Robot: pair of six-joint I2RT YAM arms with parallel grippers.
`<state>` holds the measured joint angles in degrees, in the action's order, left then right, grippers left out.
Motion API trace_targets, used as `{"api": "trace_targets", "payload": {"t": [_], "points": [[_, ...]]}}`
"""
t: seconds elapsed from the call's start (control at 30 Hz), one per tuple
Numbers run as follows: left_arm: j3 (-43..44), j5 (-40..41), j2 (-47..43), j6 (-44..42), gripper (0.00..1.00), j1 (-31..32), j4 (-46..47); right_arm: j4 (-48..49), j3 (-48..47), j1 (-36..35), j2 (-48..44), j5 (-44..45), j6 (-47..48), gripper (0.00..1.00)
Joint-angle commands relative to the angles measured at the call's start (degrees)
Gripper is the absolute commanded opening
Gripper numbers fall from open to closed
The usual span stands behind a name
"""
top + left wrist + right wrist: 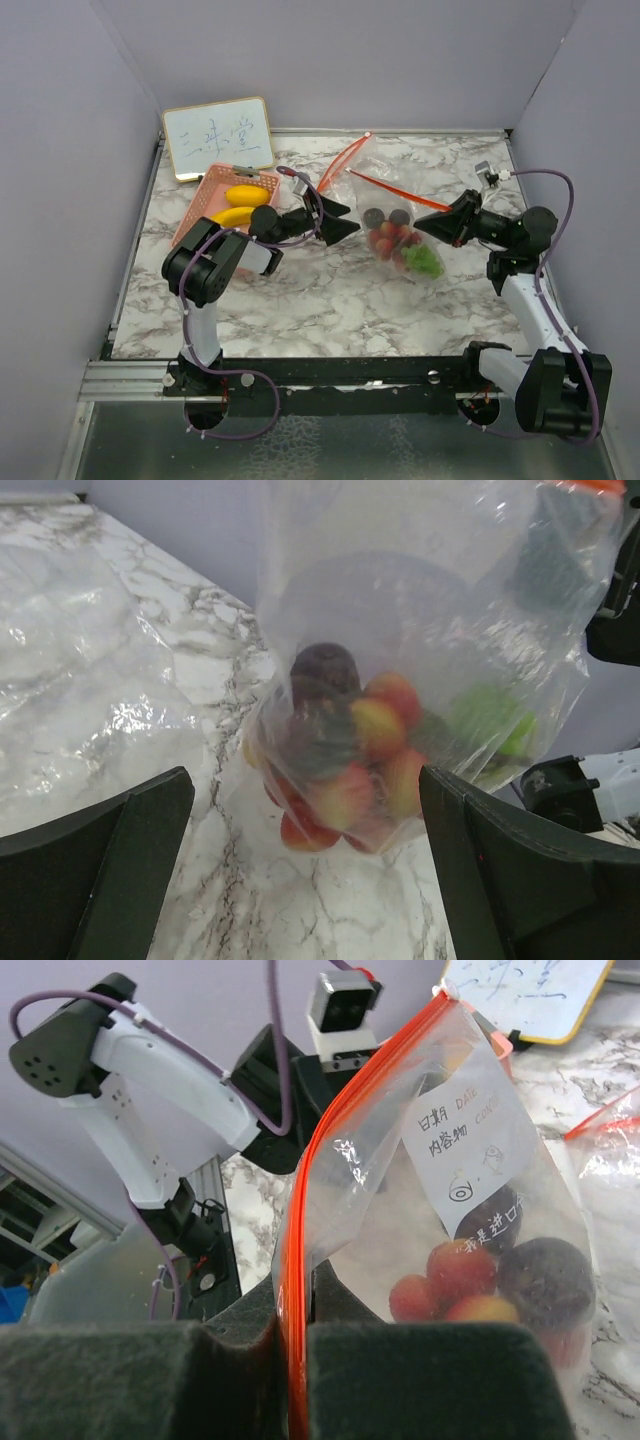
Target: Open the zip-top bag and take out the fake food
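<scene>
The right gripper [295, 1335] pinches the orange zip edge of the bag [400, 1230]. The left gripper [305, 780] stands wide open, with the fake food [350, 760] inside the bag just ahead of it

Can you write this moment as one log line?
left gripper: open, facing bag | right gripper: shut on bag's zip edge | fake food: some inside bag

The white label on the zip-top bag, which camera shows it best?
The right wrist view: the label faces that lens close up, handwriting visible. The top external view shows the whole bag, but no label can be made out. The left wrist view shows only the bag's lower part with the fake food, no label.
</scene>
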<state>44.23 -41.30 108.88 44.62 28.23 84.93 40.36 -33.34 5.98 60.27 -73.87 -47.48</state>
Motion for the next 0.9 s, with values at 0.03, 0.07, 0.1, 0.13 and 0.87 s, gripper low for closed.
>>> {"api": "trace_targets", "payload": {"t": [0.03, 0.07, 0.1, 0.13, 0.87], "points": [[1.8, -3.5, 1.2, 3.9, 0.99, -0.2, 14.3, 10.8, -1.4, -0.3, -2.1, -2.8, -5.6, 0.01], [1.6, -3.0, 0.4, 2.4, 0.99, -0.4, 12.8, 10.6, -1.3, -0.3, -2.5, -2.8, -5.7, 0.01], [1.4, -2.6, -0.3, 1.0, 0.99, -0.6, 11.5, 10.5, -1.1, -0.3, -2.8, -2.8, -5.8, 0.01], [1.5, -2.4, -0.9, -0.2, 0.99, -1.1, 10.3, 10.2, -0.9, -0.3, -3.2, -2.8, -5.9, 0.01], [16.5, -13.3, 2.9, 7.8, 0.85, -1.9, 16.6, 15.5, 0.6, -0.3, -5.5, -4.0, -11.8, 0.01]]}}
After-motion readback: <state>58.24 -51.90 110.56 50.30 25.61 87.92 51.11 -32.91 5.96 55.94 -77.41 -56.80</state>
